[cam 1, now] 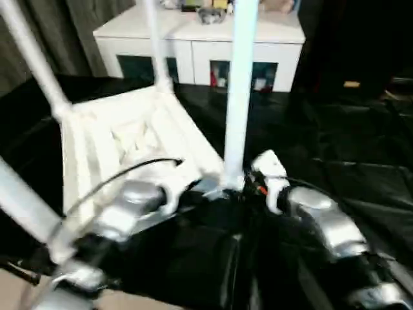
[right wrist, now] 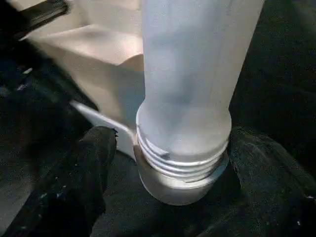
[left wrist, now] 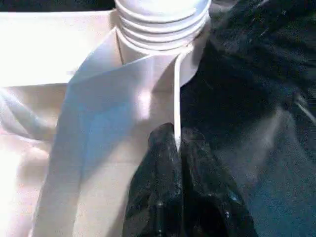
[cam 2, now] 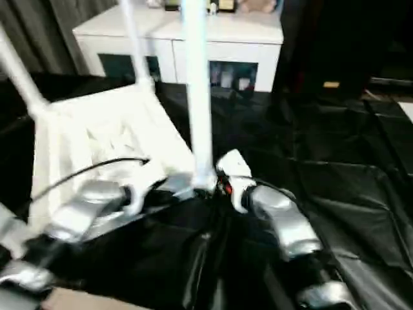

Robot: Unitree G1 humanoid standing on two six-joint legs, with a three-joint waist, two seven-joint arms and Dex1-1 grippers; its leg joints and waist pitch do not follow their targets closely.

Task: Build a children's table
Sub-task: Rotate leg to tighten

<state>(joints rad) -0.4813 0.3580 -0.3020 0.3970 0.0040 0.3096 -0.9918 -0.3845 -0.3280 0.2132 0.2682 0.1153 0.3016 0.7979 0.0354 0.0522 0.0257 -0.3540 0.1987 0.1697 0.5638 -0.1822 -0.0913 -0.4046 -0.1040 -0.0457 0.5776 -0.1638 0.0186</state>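
The children's table lies upside down on the black sheet, its ribbed white top (cam 1: 129,135) facing up. Three white legs (cam 1: 155,45) (cam 1: 32,58) (cam 1: 22,206) rise from its corners. A fourth leg (cam 1: 240,97) stands upright in the near right corner, its threaded end (right wrist: 182,158) sitting in the socket with some threads showing. My left gripper (left wrist: 177,143) is shut on the thin rim of the top (left wrist: 175,94) right beside that socket. My right gripper (right wrist: 173,134) is open around the base of this leg, one black finger (right wrist: 84,173) on each side.
A white cabinet (cam 1: 193,39) with dark glass doors stands behind the table, small items on top. Crinkled black sheet (cam 1: 335,148) covers the work table to the right and front. Grey curtains hang at the far left.
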